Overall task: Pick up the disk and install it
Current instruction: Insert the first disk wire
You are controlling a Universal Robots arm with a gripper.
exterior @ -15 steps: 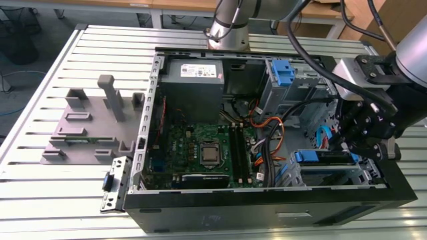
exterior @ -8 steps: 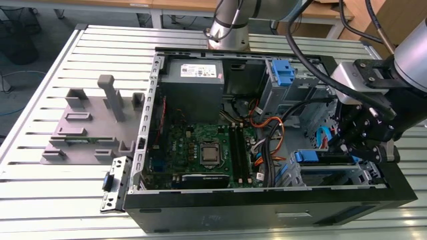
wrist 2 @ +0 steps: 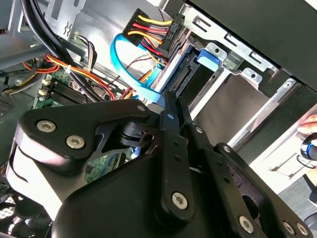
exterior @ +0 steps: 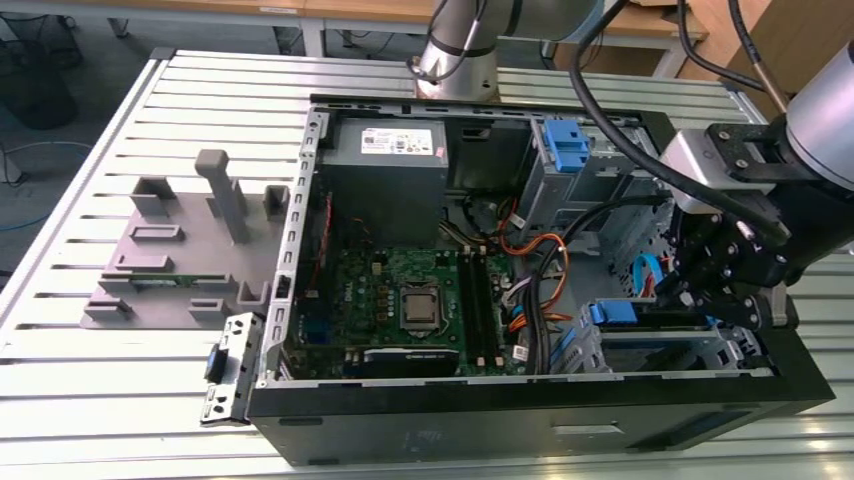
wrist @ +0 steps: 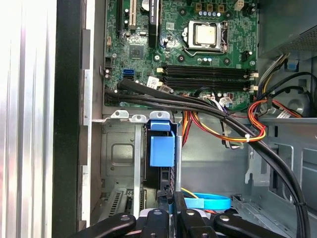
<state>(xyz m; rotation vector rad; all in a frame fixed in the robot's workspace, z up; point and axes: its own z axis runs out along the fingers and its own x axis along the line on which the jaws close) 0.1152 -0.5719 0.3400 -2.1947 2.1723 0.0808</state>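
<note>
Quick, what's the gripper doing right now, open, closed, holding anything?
Gripper: down inside the computer case at the drive bay, against the disk; it is shut.

No print on the label (exterior: 402,140) or boards is legible.

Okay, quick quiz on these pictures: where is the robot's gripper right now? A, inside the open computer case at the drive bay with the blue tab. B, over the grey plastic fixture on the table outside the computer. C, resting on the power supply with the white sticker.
A: in the exterior view the gripper is down inside the open computer case, at the drive bay beside the blue tab.
</note>
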